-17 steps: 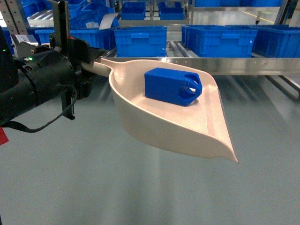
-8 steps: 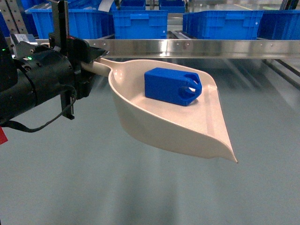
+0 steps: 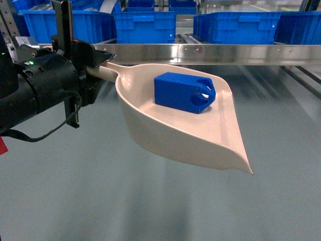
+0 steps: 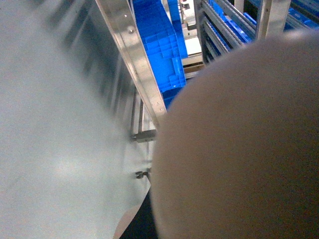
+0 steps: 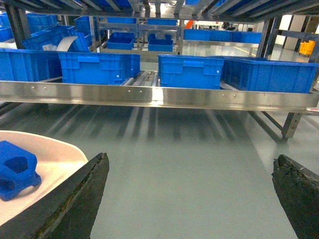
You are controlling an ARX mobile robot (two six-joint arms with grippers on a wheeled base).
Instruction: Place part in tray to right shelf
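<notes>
No text, label, brand, number or sign can be read anywhere.

A blurred beige tray (image 4: 239, 144) fills the right and lower part of the view, close to the lens. Behind it a steel shelf rail (image 4: 132, 64) runs diagonally, with blue crates (image 4: 159, 50) beyond. Grey floor (image 4: 55, 149) covers the left side.

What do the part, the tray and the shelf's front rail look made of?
Part: apparently rigid plastic, matte saturated blue, crisp moulded edges, no glare.
Tray: likely plastic, pale beige, smooth with a soft sheen, thin curved walls.
Front rail: looks like brushed stainless steel, mirror-like streaky reflections and visible fasteners.
</notes>
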